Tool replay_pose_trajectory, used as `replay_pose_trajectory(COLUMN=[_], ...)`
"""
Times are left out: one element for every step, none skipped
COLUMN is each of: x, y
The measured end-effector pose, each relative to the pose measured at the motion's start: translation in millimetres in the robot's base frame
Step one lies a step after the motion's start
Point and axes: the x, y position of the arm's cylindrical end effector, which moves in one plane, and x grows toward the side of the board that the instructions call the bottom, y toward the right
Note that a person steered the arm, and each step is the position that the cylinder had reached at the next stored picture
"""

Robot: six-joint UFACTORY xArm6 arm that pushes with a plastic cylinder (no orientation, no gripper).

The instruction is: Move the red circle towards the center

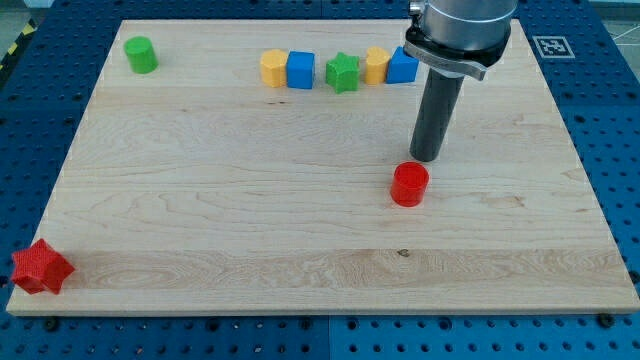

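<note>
The red circle (409,185) is a short red cylinder standing on the wooden board (250,220), right of the board's middle. My tip (427,158) rests just above and slightly right of it in the view, very close to its upper right edge; I cannot tell whether they touch. The rod rises from the tip to the arm's grey body at the view's top right.
A row near the view's top holds a yellow block (272,68), a blue cube (300,70), a green star (342,72), a second yellow block (376,65) and a second blue block (402,66). A green cylinder (141,54) stands top left. A red star (41,268) sits at the bottom left corner.
</note>
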Motion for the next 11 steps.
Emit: replay_pose_trajectory(x=[38.0, 47.6, 50.1, 49.6, 49.6, 81.0, 85.7, 85.4, 44.7, 5.4, 0.0], y=[50.8, 49.7, -12.7, -38.7, -38.7, -43.4, -83.0, -85.7, -83.3, -83.2, -83.2])
